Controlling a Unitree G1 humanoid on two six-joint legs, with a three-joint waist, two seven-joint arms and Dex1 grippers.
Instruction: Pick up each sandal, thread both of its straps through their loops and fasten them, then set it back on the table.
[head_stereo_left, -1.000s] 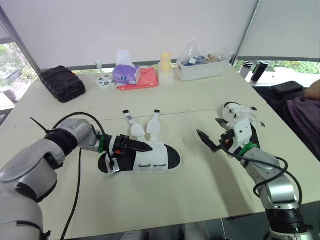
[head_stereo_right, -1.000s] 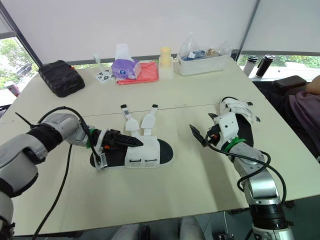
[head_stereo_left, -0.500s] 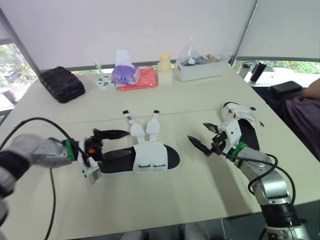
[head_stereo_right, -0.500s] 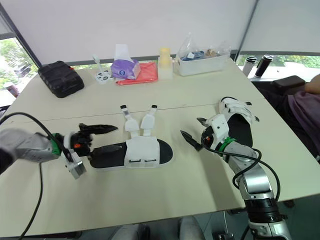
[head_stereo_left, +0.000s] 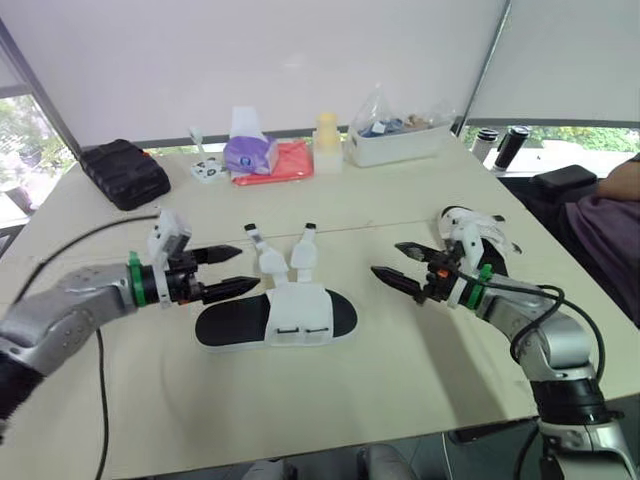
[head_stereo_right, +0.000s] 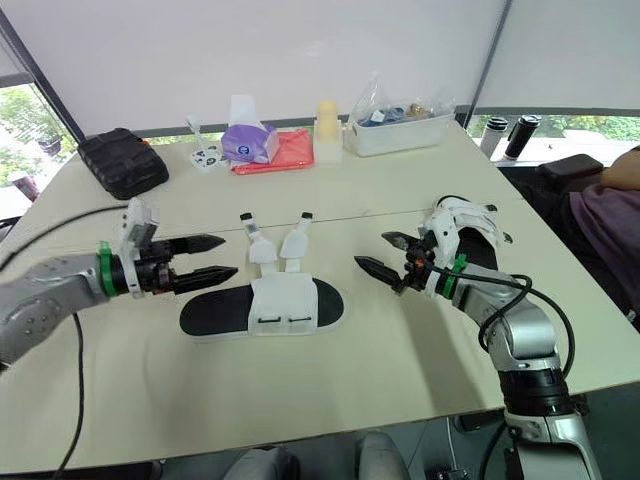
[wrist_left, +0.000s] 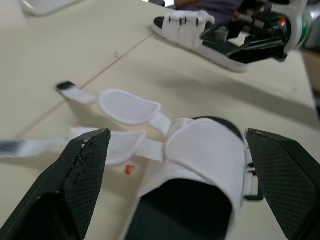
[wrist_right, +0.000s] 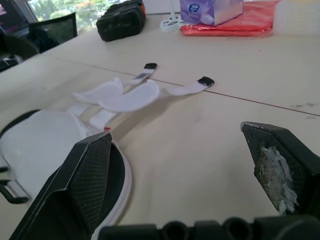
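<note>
A black-soled sandal (head_stereo_left: 275, 320) with a white upper lies flat in the middle of the table. Its two white straps (head_stereo_left: 288, 256) are unfastened and spread out on the far side. My left gripper (head_stereo_left: 250, 267) hovers open just left of the straps, above the sandal's heel end, holding nothing. From the right, my right gripper (head_stereo_left: 386, 258) points at the sandal's toe, open and empty. Behind my right wrist a second sandal (head_stereo_left: 482, 238) rests on the table; in the left wrist view this second sandal (wrist_left: 200, 30) shows its straps across its upper.
Along the far edge stand a black case (head_stereo_left: 122, 168), a purple tissue box (head_stereo_left: 250, 148) on a red cloth (head_stereo_left: 288, 158), a yellow bottle (head_stereo_left: 328, 135) and a clear tub (head_stereo_left: 400, 135). Two dark bottles (head_stereo_left: 505, 145) and a seated person (head_stereo_left: 610, 215) are at the right.
My left gripper has come out of the sandal's heel, pulled left and opened; it now hovers beside the straps. The right gripper has moved left toward the sandal's toe.
</note>
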